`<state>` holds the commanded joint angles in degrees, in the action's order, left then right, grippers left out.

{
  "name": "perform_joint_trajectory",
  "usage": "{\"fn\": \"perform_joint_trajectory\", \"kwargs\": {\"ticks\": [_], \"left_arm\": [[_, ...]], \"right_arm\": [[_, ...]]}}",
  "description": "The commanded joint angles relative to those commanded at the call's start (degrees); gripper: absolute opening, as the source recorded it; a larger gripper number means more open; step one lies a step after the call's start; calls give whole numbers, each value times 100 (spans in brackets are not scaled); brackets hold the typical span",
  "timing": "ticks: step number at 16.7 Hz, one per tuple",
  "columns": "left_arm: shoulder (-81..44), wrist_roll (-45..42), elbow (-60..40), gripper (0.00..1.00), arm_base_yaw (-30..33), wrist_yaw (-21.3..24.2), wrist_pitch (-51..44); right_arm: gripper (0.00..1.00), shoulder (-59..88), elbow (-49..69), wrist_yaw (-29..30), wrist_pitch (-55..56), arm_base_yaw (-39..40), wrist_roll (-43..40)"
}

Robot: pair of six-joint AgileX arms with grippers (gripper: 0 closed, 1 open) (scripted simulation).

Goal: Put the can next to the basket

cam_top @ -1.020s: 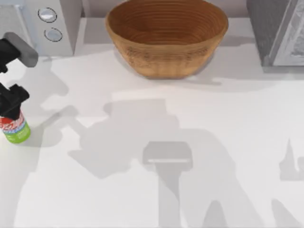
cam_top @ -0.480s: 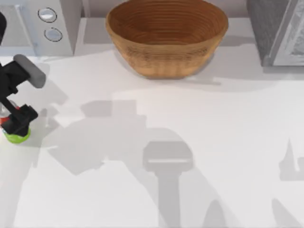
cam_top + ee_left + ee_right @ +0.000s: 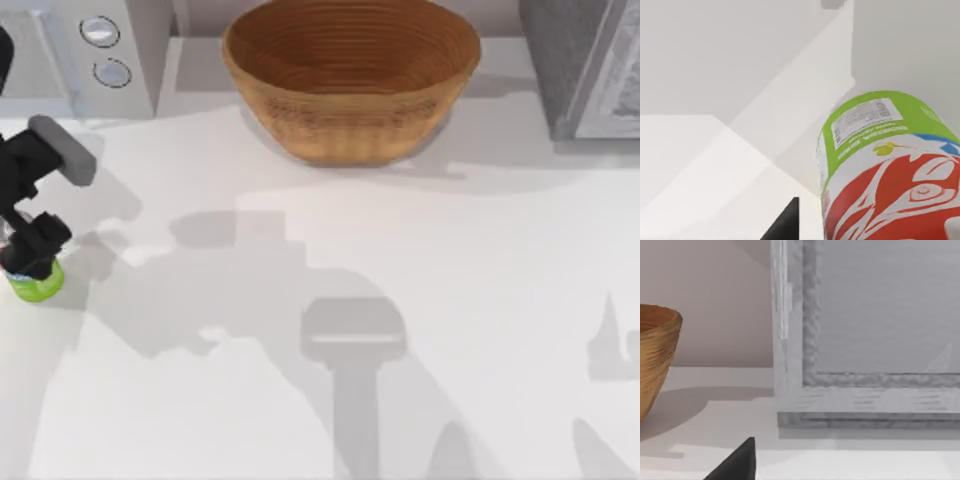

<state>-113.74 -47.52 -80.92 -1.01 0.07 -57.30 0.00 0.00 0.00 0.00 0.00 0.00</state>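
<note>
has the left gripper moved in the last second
Yes. In the top view the left gripper has come down over the can, covering its red band, and shifted slightly right, judged against the appliance with two dials behind.

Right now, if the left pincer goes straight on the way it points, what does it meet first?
The can. The left pincer is at the table's left edge, right over the can, and the left wrist view shows the can close ahead. Behind it lies the table. Whether the pincer already touches the can is unclear.
</note>
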Motion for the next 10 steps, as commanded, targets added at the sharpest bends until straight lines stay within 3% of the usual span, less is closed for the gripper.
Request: {"fn": "perform_joint_trajectory", "kwargs": {"ticks": [7, 10], "left_arm": [[0, 0, 0, 2, 0, 0, 0], [0, 0, 0, 0, 0, 0, 0]], "right_arm": [[100, 0, 0, 0, 0, 0, 0], [100, 0, 0, 0, 0, 0, 0]]}}
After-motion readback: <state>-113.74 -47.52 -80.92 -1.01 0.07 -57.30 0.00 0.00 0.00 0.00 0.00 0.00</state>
